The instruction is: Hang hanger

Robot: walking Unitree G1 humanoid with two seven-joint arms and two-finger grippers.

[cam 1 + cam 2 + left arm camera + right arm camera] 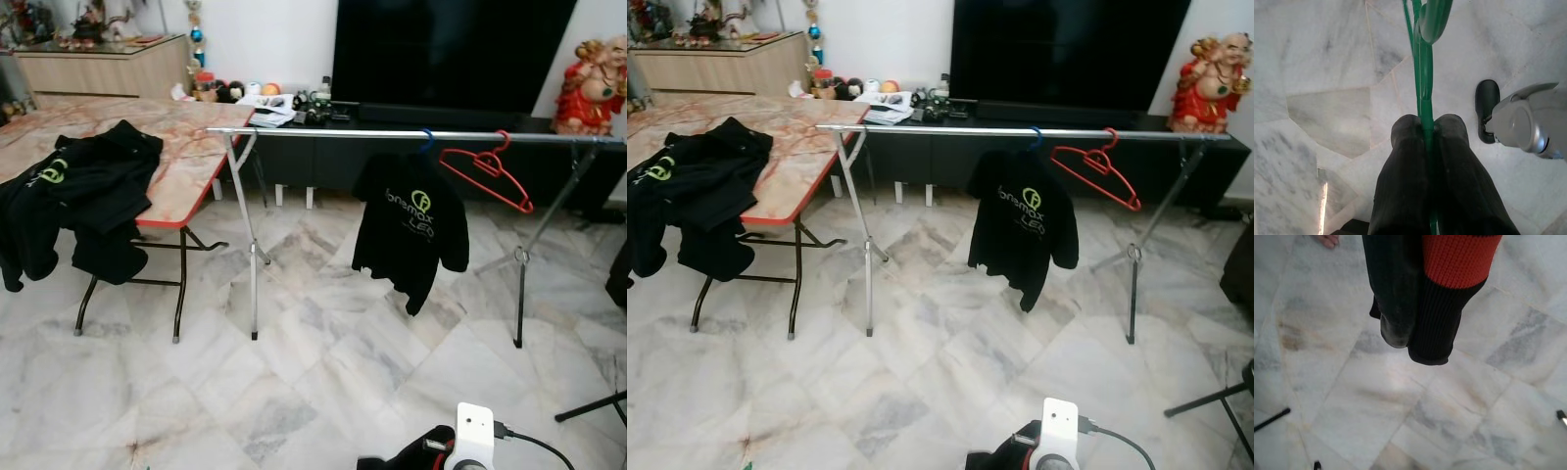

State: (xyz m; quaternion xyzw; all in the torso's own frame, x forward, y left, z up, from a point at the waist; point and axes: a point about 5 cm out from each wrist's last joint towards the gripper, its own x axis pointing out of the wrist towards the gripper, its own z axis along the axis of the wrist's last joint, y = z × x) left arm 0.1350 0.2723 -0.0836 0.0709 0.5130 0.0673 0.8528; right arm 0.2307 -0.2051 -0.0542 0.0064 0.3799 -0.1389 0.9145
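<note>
left gripper (1426,128): fingers pressed together on a green hanger (1422,54), pinching its thin bar between the two tips; marble floor (1327,58) below it.
green hanger: in the left gripper, away from the rail; its hook end runs past the fingertips out over the floor.
right gripper (1415,342): black fingers pointing down over the marble floor, a red-and-black knit cover on one; they are closed.
clothes rail (392,133): horizontal metal bar on two crossed-leg stands, in front of the TV (451,49).
black T-shirt (409,230): hanging from the rail on a blue hanger (427,142), near the rail's middle.
red hanger (487,174): bare, hooked on the rail just right of the black T-shirt, tilted.
desk (147,147): marble-pattern folding desk with a red edge, left of the rail; its corner is near the rail's left stand.
black clothes (73,196): piled on the desk, draped over its front edge.
figurine (593,88): red and gold, past the rail's right end, beside the TV.
</note>
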